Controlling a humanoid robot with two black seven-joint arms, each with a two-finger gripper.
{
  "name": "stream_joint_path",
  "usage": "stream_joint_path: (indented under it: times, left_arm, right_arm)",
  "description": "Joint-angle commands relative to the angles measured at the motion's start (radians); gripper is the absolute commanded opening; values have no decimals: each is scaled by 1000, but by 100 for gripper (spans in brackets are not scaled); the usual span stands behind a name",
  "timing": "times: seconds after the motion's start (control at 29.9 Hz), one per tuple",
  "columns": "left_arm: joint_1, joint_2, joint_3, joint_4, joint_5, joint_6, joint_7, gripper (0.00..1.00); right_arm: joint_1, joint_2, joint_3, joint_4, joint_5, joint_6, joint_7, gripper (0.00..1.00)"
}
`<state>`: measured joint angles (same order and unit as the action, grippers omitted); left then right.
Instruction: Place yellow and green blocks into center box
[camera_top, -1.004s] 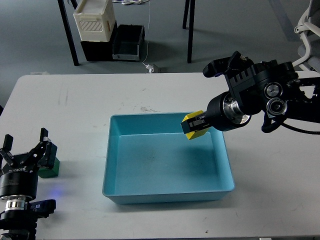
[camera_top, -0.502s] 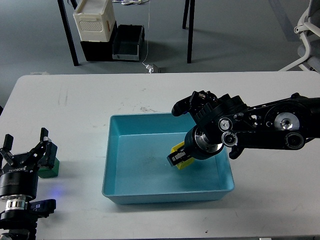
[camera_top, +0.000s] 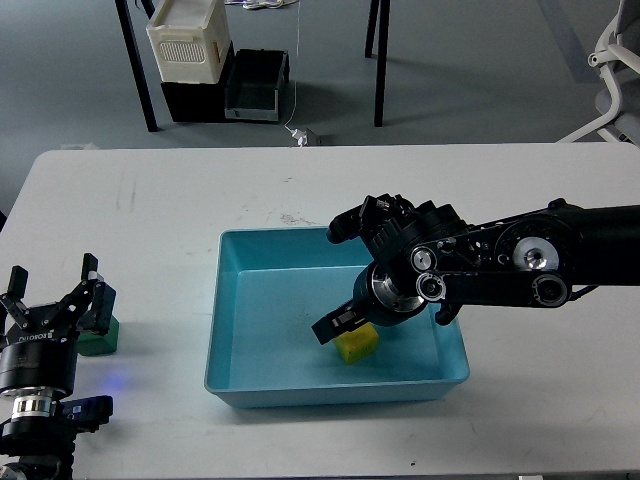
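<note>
- Left hand sits nearest me at the lower-left edge of the counter, fingers spread wide and holding nothing.
- Just off that hand's right fingertip, touching or nearly so, lies the green block, flat on the counter. Most of it is hidden behind the finger, so I can't say how its faces are turned.
- From the left hand the center box lies straight to the right, near but clearly apart from the green block. I judge the coming move to be a short sideways carry for this arm, since it is far nearer the green block than the other one.
- Right hand is farther off, reaching down inside the center box toward its near-right part. I see one dark finger beside the yellow block, and the hand has let go.
- Yellow block rests low on the box floor, just under and to the right of that finger, which I judge puts that half of the task about done.
- Beyond the counter, a white crate stands on a black box.
</note>
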<state>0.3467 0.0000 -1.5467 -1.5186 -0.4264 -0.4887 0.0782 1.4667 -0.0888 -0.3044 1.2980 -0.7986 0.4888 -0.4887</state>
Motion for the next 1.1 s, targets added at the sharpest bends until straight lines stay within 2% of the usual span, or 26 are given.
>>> stream_joint_path:
  times: [0.0, 0.13, 0.3, 0.5, 0.64, 0.74, 0.87, 1.07]
  left_arm:
    - [0, 0, -1, 0, 0, 0, 0, 100]
    - [1, 0, 0, 0, 2, 0, 0, 100]
    - [0, 0, 0, 0, 2, 0, 0, 100]
    - [-2, 0, 0, 0, 2, 0, 0, 100]
    - [-2, 0, 0, 0, 2, 0, 0, 100]
    - [-3, 0, 0, 1, 2, 0, 0, 100]
    - [-15, 0, 0, 14, 2, 0, 0, 100]
    - [-17, 0, 0, 14, 2, 0, 0, 100]
  right_arm:
    - [9, -54, 103, -28, 6, 0, 0, 98]
    - [10, -106, 240, -111, 59, 0, 0, 99]
    - [-11, -212, 401, -138, 165, 0, 0, 99]
    - [-135, -258, 626, -207, 367, 0, 0, 99]
    - [-151, -278, 701, -344, 617, 0, 0, 99]
    - [-181, -284, 824, -443, 745, 0, 0, 99]
    - [-256, -267, 1037, -534, 843, 0, 0, 100]
    - [-310, -239, 1209, -628, 933, 0, 0, 100]
